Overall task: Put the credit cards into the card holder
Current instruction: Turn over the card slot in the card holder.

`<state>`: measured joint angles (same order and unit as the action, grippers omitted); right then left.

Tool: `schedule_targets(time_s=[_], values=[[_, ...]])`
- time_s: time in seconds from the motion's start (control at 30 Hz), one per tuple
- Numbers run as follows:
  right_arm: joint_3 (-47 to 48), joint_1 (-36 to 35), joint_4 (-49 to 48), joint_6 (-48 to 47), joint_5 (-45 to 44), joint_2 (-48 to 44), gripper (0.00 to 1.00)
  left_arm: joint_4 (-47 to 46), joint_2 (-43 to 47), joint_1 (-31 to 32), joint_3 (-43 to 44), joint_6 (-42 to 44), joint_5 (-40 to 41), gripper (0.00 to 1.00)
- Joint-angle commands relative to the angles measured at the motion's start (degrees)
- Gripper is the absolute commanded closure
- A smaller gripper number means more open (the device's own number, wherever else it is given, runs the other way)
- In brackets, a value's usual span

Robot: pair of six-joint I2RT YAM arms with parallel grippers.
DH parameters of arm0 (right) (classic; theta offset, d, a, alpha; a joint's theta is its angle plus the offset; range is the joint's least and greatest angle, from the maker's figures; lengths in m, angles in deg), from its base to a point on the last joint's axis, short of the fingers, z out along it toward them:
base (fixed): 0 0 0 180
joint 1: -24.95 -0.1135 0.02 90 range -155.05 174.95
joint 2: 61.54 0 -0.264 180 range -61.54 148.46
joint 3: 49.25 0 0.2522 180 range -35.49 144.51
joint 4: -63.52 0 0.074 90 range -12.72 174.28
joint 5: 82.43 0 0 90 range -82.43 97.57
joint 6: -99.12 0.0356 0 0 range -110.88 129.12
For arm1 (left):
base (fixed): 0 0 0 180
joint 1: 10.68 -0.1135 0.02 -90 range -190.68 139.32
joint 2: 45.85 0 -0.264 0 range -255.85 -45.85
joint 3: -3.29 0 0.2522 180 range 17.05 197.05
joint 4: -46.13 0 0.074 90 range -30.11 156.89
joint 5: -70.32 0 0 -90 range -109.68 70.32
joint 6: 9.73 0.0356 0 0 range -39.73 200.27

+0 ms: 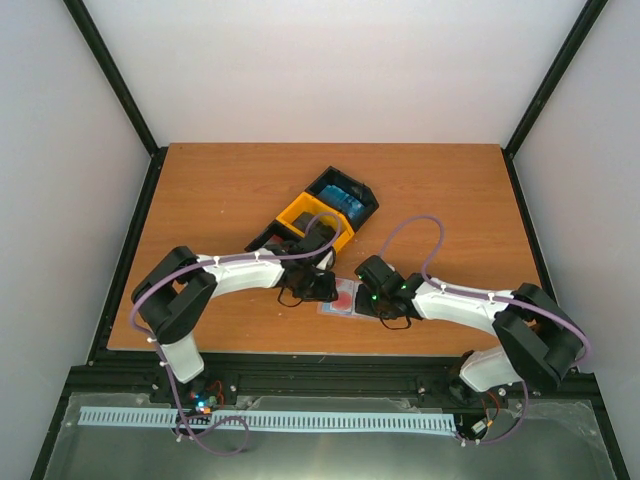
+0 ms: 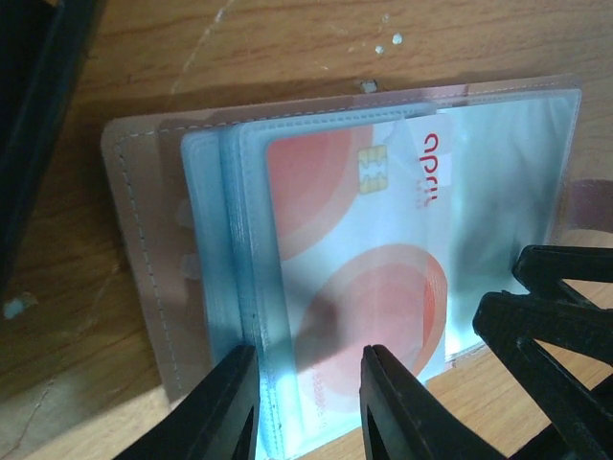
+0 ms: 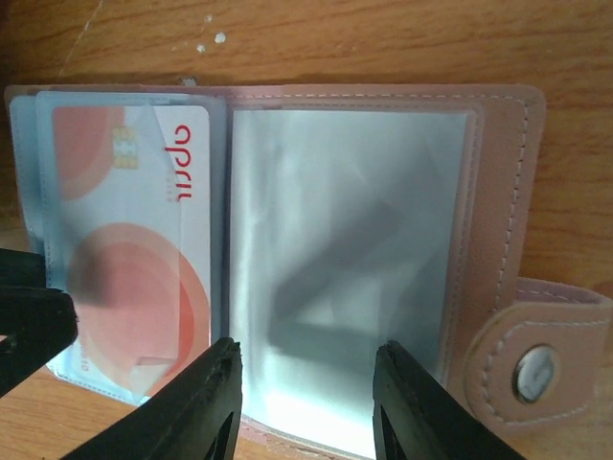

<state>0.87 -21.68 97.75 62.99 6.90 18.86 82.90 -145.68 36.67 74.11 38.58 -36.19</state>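
- Wooden table (image 1: 220, 190) inside white walls is carrying everything. At the back the yellow bin (image 1: 300, 212) and black bin (image 1: 365, 205) are sitting together, with what look like blue cards (image 1: 345, 198) in the black one.
- I'm seeing the card holder (image 3: 498, 192) lying open and flat near the front edge, between both wrists, its snap tab (image 3: 533, 369) sticking out to the right.
- I'm finding the red-and-white card (image 2: 364, 278) in the left translucent pocket. One corner is looking uncovered, so I'm judging it not fully seated.
- I'm keeping the left gripper (image 2: 308, 362) over that pocket's edge, jaws parted, clamping nothing.
- I'm holding the right gripper (image 3: 308, 350) over the bare right pocket, jaws apart too, nothing held.
- Risk: the wrists are crowding each other, so fingers could be knocking together.
- Risk: nothing is pinning the holder, so a nudge could slide it or drag the card back out.
- Risk: closing on slick sleeve plastic could be lifting the whole wallet.
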Motion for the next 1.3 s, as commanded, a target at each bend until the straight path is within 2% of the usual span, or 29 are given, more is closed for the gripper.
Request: schedule_targets(time_s=[0.0, 0.23, 0.47, 0.63, 0.97, 1.27], values=[[-1.1, -0.2, -0.3, 0.3, 0.3, 1.6, 0.63, -0.1, -1.7, 0.4, 2.5, -0.7, -1.4, 0.69], [-1.9, -0.1, -3.4, -1.7, 3.0, 1.3, 0.64, -1.0, -1.7, 0.2, 3.0, -0.5, -4.7, 0.69], [-0.8, -0.2, -4.6, -3.9, 5.0, 4.3, 0.79, -1.6, -2.2, -1.6, 3.1, -1.8, -9.1, 0.69], [-0.7, -0.2, -4.8, -3.9, 5.4, 5.6, 0.84, -2.8, -1.2, -2.5, 2.6, -2.0, -10.6, 0.69], [-0.8, -0.2, -4.6, -3.0, 4.8, 5.6, 0.84, -5.0, -0.7, -2.7, 2.5, 0.0, -14.0, 0.7], [-1.9, -0.1, 2.0, 0.4, -5.1, -7.2, 0.82, -9.6, -1.1, -2.6, 3.3, 2.5, -21.3, 0.67]])
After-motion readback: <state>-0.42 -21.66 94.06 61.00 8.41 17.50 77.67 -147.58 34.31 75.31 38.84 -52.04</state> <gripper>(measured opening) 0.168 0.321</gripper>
